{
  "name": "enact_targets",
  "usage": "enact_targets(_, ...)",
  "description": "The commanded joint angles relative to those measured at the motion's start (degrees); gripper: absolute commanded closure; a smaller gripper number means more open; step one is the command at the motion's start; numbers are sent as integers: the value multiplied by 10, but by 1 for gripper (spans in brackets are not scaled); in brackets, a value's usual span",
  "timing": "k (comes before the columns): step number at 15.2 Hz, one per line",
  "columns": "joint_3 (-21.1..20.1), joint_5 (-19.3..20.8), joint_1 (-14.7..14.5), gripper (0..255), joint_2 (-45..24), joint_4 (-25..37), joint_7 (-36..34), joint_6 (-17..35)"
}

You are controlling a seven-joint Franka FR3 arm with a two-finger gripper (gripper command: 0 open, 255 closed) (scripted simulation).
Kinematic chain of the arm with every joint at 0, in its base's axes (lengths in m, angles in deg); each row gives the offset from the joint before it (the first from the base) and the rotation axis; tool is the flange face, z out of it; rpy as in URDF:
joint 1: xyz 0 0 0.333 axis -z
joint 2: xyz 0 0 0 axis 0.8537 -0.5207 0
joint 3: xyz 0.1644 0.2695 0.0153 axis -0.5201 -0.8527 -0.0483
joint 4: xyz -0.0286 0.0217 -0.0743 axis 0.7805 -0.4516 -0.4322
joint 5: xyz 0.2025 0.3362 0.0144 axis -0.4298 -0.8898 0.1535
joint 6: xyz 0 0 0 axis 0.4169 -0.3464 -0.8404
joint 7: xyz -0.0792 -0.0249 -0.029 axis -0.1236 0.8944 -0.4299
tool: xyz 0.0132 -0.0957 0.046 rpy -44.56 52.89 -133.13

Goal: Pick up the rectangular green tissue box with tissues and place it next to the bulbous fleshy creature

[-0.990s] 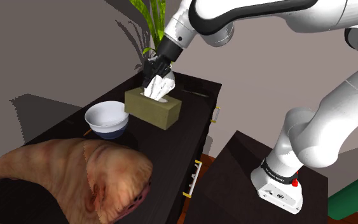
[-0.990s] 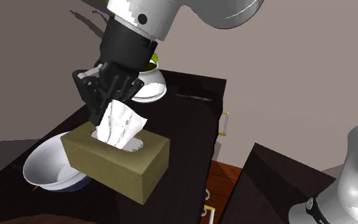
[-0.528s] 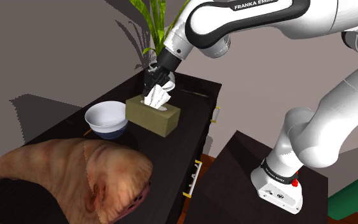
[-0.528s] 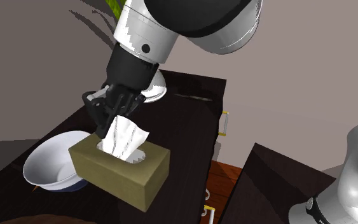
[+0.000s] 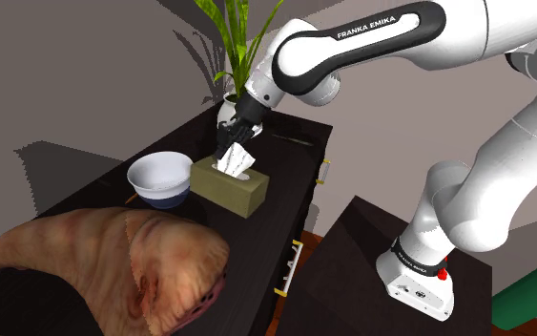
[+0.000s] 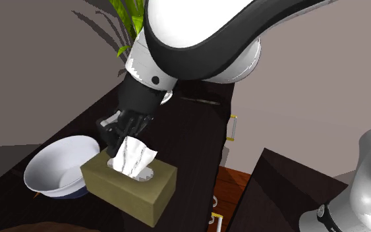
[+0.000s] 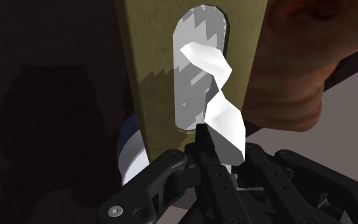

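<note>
The olive-green tissue box (image 5: 228, 189) (image 6: 128, 188) (image 7: 152, 63) is low over the dark cabinet top (image 5: 295, 162), beside the white bowl (image 5: 159, 177). Whether it rests on the top I cannot tell. A white tissue (image 5: 236, 160) (image 6: 132, 157) (image 7: 219, 102) sticks up from its slot. My black gripper (image 5: 230, 143) (image 6: 118, 142) (image 7: 225, 162) comes down from above and is shut on that tissue. The fleshy pink creature (image 5: 113, 262) (image 7: 292, 70) lies at the near end of the cabinet, past the bowl from the box.
The white bowl (image 6: 55, 173) (image 7: 131, 153) stands between the box and the creature, touching or nearly touching the box. A green plant (image 5: 233, 38) stands at the cabinet's far end. The arm's dark stand (image 5: 352, 248) is to the shoulder view's right, and a green object (image 5: 533, 291) lies beyond it.
The gripper has come down with the tissue box hanging from its tissue. The box is now lower and closer to the cabinet top beside the bowl. The arm's elbow has swung further over.
</note>
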Motion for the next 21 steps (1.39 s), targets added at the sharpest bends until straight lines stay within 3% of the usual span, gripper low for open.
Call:
enact_targets(1, 0, -9, -3, 255, -6, -9, 10, 14)
enact_targets(21, 2, -143, -30, 255, -93, -58, 152, 131)
